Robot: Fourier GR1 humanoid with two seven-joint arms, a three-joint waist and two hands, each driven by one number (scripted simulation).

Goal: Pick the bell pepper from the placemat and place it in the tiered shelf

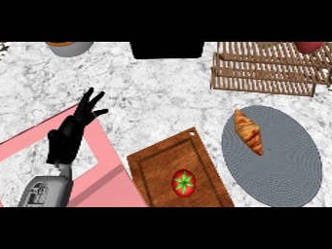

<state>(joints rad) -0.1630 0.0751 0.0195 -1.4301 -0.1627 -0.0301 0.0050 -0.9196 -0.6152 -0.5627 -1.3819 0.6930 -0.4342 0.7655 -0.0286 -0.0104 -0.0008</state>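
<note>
One hand is shown: the black left hand (73,127), at left by a pink mat (105,181), fingers straight and spread, nothing held. A red tomato-like fruit (183,183) lies on a brown wooden board (157,163). On the round grey placemat (287,165) only a golden croissant (248,131) is seen. Farthest, a red rounded object (308,46), possibly the bell pepper, sits in the slatted wooden tiered shelf (269,73). It is judged light, smooth and hollow, best encircled round its body.

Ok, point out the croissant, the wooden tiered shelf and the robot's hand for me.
croissant (248,132): head view, middle of its brown crust, on the grey placemat.
wooden tiered shelf (269,80): head view, front slats of the lower tier.
left hand (76,127): head view, black palm, fingers straight and spread.
</note>
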